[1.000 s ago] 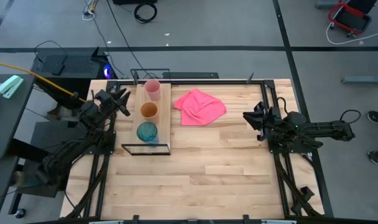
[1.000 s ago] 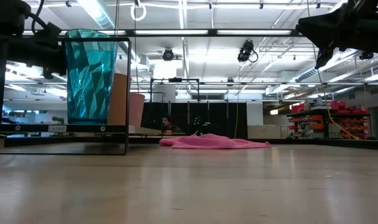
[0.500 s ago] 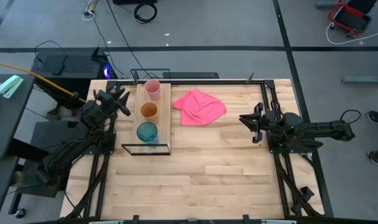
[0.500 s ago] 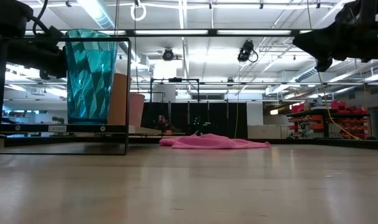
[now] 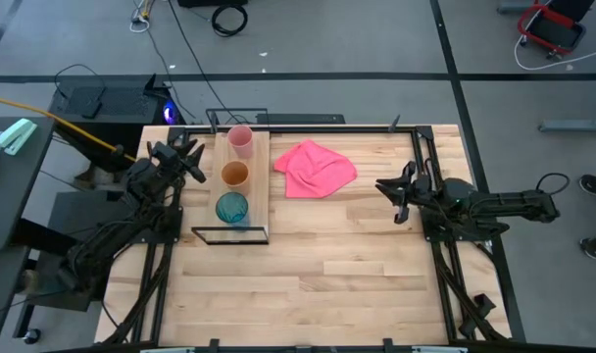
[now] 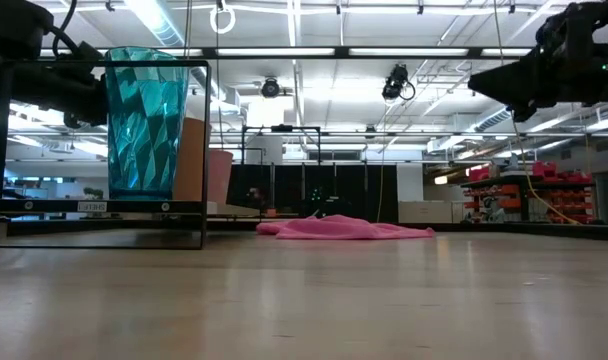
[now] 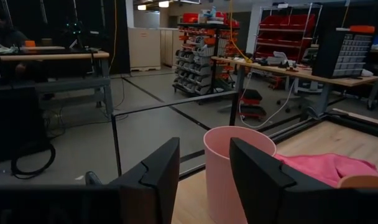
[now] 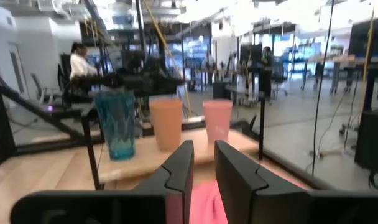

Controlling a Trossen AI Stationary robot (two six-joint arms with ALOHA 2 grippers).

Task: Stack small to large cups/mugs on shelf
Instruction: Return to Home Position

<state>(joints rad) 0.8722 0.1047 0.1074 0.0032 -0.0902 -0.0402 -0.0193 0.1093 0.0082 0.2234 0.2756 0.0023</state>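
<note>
The light-wood shelf [image 5: 257, 186] with its black wire frame stands at the table's far left. Three cups stand upright on their bases in a row on it, each apart from the others: the pale pink one [image 5: 241, 139] farthest, the orange-brown one [image 5: 235, 175] in the middle, the teal one [image 5: 231, 208] nearest. My left gripper [image 5: 196, 167] is open and empty, left of the shelf beside the pink and orange cups; the pink cup [image 7: 229, 177] shows just beyond its fingers. My right gripper [image 5: 384, 196] hovers at the table's right, pointing at the shelf, its fingers a narrow gap apart [image 8: 204, 180], empty.
A crumpled pink cloth [image 5: 315, 169] lies on the tabletop between the shelf and my right gripper. Bare slatted tabletop [image 5: 327, 284] spreads over the near half. Black frame rails run along the table's far and side edges. A person [image 8: 80, 59] shows in the room beyond.
My right gripper has moved a little toward the table's left, toward the cloth and the shelf, staying above the table. The cups, the shelf and the cloth have not moved.
</note>
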